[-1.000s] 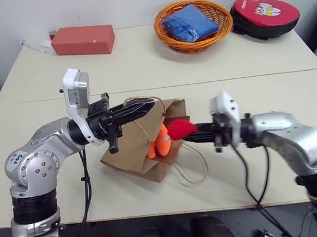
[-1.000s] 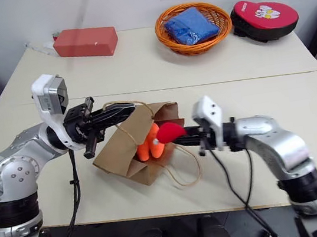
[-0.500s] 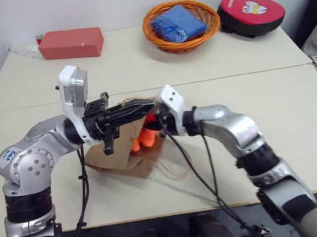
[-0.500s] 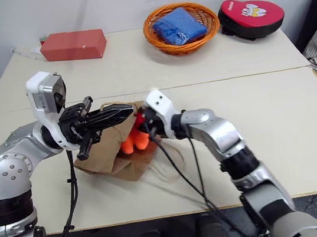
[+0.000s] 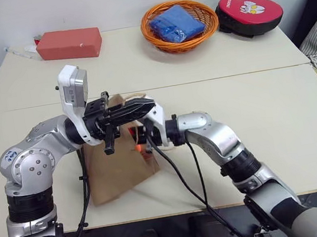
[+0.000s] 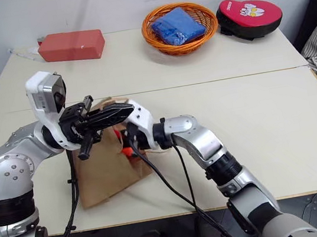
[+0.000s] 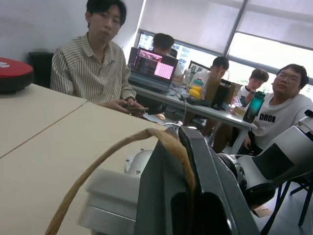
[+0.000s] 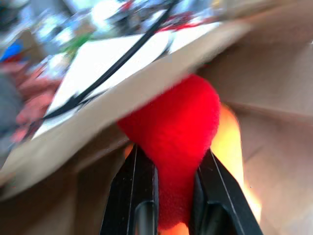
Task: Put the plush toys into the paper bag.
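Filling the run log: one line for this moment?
left gripper: shut on beige string handle | right gripper: red plush toy inside brown paper bag | orange plush toy: bagged

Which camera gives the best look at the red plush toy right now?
The right wrist view: the red plush toy sits pinched in the right claw, inside the paper bag, the orange toy behind it. In both eye views the arm and the bag's edge cover nearly all of it.
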You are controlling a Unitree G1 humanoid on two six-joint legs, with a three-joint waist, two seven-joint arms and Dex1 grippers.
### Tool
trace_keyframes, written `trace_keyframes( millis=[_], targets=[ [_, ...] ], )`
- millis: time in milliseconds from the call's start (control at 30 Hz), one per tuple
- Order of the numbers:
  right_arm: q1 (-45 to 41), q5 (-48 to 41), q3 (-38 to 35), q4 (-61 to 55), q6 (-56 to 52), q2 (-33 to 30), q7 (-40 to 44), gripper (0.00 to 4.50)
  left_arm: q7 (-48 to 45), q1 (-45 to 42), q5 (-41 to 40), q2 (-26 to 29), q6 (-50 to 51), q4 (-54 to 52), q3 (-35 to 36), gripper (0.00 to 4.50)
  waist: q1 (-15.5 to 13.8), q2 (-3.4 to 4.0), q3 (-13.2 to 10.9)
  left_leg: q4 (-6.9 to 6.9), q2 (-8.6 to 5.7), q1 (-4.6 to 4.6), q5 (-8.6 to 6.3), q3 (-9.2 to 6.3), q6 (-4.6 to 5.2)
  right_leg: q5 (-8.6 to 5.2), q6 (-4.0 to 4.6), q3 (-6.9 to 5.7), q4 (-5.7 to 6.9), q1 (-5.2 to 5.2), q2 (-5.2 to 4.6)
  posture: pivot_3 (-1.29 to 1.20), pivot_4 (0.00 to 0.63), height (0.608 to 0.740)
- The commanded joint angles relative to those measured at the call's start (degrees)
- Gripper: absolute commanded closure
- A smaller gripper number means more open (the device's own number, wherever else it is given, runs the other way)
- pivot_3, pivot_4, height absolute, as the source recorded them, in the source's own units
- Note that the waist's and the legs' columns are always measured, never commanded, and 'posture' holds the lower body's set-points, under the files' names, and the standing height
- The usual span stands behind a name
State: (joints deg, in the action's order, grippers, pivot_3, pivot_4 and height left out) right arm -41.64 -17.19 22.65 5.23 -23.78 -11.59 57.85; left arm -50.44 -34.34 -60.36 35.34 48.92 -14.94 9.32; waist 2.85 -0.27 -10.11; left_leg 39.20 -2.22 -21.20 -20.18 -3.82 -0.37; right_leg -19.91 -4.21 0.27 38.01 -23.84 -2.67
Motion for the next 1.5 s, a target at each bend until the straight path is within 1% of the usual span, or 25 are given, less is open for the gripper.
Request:
trace_keyframes(
  millis=[33,100,167,233,300,433,533,633,700,733,767,800,900,1100,1133,1300,1433,1500],
  targets=[
    [0.8,-0.1,1.6,0.0,3.4,-1.7,6.7,4.21,0.0,0.5,-0.3,0.1,-1.3,-1.1,1.9,4.50,0.1,0.00,0.0,-0.01,0.00,0.00,0.00,0.00,0.00,0.00,0.00,0.00,0.00,0.00,0.00,0.00,0.150,0.740],
    [1.3,1.8,2.7,1.7,4.1,-1.5,6.4,4.21,0.4,0.7,-0.5,-0.2,-1.3,-1.3,2.1,4.50,0.2,0.00,0.0,-0.01,0.02,0.01,0.00,0.00,0.00,0.00,0.00,0.00,-0.02,-0.02,0.01,0.00,0.150,0.740],
    [1.8,2.2,3.2,2.3,2.5,-0.1,5.0,4.21,0.7,0.9,-0.6,-0.4,-1.4,-1.7,2.2,4.50,0.3,0.00,0.0,-0.02,0.02,0.03,0.00,-0.02,0.00,0.00,0.00,0.01,-0.02,-0.04,0.02,0.00,0.150,0.740],
    [2.7,1.9,4.0,0.8,3.2,0.0,7.1,4.21,1.1,1.1,-0.7,-0.5,-1.4,-1.9,2.4,4.50,0.3,0.00,0.0,-0.02,0.02,0.04,0.00,-0.02,-0.01,0.00,0.00,0.02,0.01,-0.07,0.04,0.00,0.150,0.740],
    [3.4,1.4,3.8,-0.4,6.1,-0.4,9.5,4.21,1.4,1.2,-0.9,-0.5,-1.4,-2.2,2.7,4.50,0.3,0.00,0.0,-0.01,0.01,0.03,0.00,-0.03,-0.01,0.00,0.00,0.02,0.00,-0.08,0.03,0.00,0.150,0.740],
    [2.6,3.5,4.4,1.6,11.3,-3.0,14.1,4.21,1.5,1.5,-1.0,-0.5,-1.5,-2.3,2.9,4.50,0.1,0.00,0.0,0.02,0.00,0.03,0.00,-0.04,-0.01,0.00,0.00,0.02,-0.05,-0.06,0.02,0.00,0.150,0.740],
    [0.9,6.5,4.8,6.4,12.6,-1.6,12.1,4.21,1.8,1.6,-0.8,-0.8,-1.7,-2.5,2.8,4.50,0.0,0.00,0.0,0.06,-0.02,0.04,0.00,-0.07,-0.01,0.00,0.00,0.02,-0.08,-0.02,0.01,0.00,0.150,0.740],
    [0.3,7.7,5.8,8.9,12.6,-0.5,13.2,4.21,1.9,1.6,-0.8,-1.1,-2.0,-2.3,2.7,4.50,0.1,0.00,0.0,0.05,-0.01,0.05,0.00,-0.07,-0.01,0.00,0.00,0.01,-0.05,-0.03,0.02,0.00,0.150,0.740],
    [-0.1,9.4,6.1,10.8,15.8,0.5,12.5,4.21,2.1,1.5,-0.7,-1.3,-2.1,-2.4,2.6,4.50,0.2,0.00,0.0,0.04,-0.01,0.05,0.00,-0.07,-0.01,0.00,0.00,0.00,-0.04,-0.04,0.02,0.00,0.150,0.740],
    [0.0,8.1,5.6,10.0,13.4,0.8,13.2,4.21,2.2,1.5,-0.7,-1.4,-2.1,-2.5,2.5,4.50,0.3,0.00,0.0,0.04,-0.01,0.05,0.00,-0.08,-0.01,0.00,0.00,0.00,-0.04,-0.04,0.02,0.00,0.150,0.740],
    [0.0,7.7,4.8,9.8,15.7,1.3,13.3,4.21,2.3,1.5,-0.7,-1.5,-2.2,-2.5,2.5,4.50,0.3,0.00,0.0,0.04,-0.01,0.05,0.00,-0.07,-0.01,0.00,0.00,0.01,-0.04,-0.04,0.02,0.00,0.150,0.740],
    [-0.1,7.4,3.7,9.7,16.6,1.7,12.7,3.49,2.4,1.5,-0.6,-1.5,-2.3,-2.5,2.5,4.50,0.3,0.00,0.0,0.04,-0.01,0.05,0.00,-0.08,-0.01,0.00,0.00,0.01,-0.03,-0.04,0.02,0.00,0.150,0.740],
    [-0.7,7.6,3.1,8.3,17.8,-0.3,14.7,2.45,2.6,1.6,-0.6,-1.7,-2.4,-2.7,2.5,4.50,0.3,0.00,0.0,0.05,-0.01,0.06,0.01,-0.11,-0.03,0.00,0.00,-0.01,-0.03,-0.05,0.02,0.00,0.150,0.740],
    [-2.5,3.3,-0.9,3.5,13.2,-7.7,20.6,0.23,3.1,2.1,-1.2,-1.7,-2.3,-3.8,2.8,4.50,-0.2,-0.01,0.0,0.10,-0.03,0.03,0.01,-0.13,-0.03,0.00,0.00,0.00,-0.08,-0.01,0.00,0.00,0.150,0.740],
    [-2.8,2.7,-1.6,2.8,12.4,-8.9,21.4,0.02,3.3,2.3,-1.4,-1.7,-2.3,-4.0,2.9,4.50,-0.2,-0.01,0.0,0.10,-0.03,0.02,0.01,-0.13,-0.03,0.00,0.00,0.00,-0.09,0.00,0.00,0.00,0.150,0.740],
    [-4.5,0.1,-6.6,3.9,9.3,-12.4,21.3,0.02,3.9,2.8,-2.4,-2.0,-1.9,-5.3,2.8,4.50,-0.5,-0.01,0.0,0.06,-0.02,0.04,0.01,-0.13,-0.03,0.00,0.00,0.01,-0.08,-0.01,0.01,0.00,0.150,0.740],
    [-3.9,-0.2,-9.2,6.2,9.9,-15.0,22.3,0.02,4.1,3.4,-3.1,-2.1,-1.7,-6.1,2.3,4.50,-0.9,-0.01,0.0,0.07,-0.02,0.03,0.01,-0.13,-0.03,0.00,0.00,0.01,-0.09,-0.01,0.01,0.00,0.150,0.740],
    [-3.4,-1.6,-11.6,6.3,7.1,-16.6,21.6,0.02,4.2,3.5,-3.2,-2.1,-1.6,-6.4,2.2,4.50,-1.2,-0.01,0.0,0.08,-0.03,0.02,0.01,-0.12,-0.03,0.00,0.00,0.02,-0.10,-0.01,0.00,0.00,0.150,0.740]
  ],
)
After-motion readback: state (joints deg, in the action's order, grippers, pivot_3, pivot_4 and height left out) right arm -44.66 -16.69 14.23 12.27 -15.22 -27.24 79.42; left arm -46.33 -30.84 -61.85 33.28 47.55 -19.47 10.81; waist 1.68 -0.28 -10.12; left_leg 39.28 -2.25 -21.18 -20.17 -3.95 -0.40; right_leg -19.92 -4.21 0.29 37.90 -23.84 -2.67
